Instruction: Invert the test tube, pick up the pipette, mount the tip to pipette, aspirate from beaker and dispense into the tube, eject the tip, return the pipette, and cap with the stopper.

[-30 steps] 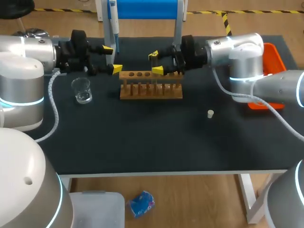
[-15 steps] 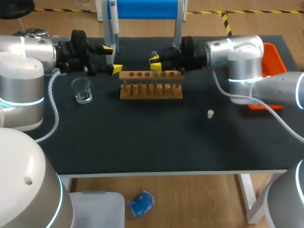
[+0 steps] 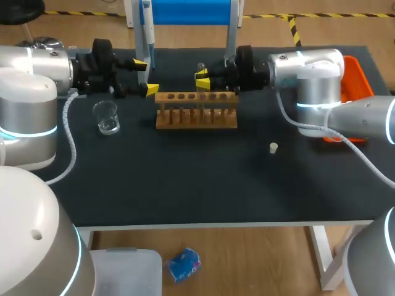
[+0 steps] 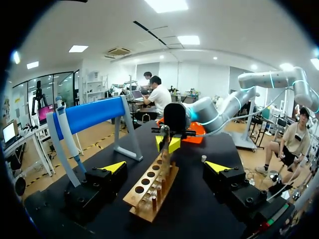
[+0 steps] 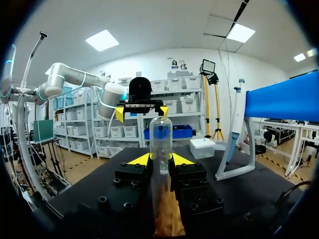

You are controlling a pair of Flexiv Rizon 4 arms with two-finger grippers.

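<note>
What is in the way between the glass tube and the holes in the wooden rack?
Nothing I can see. The right gripper holds the test tube upright with its lower part still in a hole of the wooden rack. The left gripper is open beside the rack's end, not over it.

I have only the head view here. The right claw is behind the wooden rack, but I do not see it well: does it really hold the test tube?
Observer: Yes. In the right wrist view the right claw is shut on the test tube: both fingers press it from two sides.
Operator: Is the tube straight or leaning?
Observer: It stands upright there, with its lower part in the wooden rack, and its upper end looks rounded.
Operator: And the left claw, does it carry something?
Observer: No. The left wrist view shows the left claw open and holding nothing; the rack lies ahead of it.
</note>
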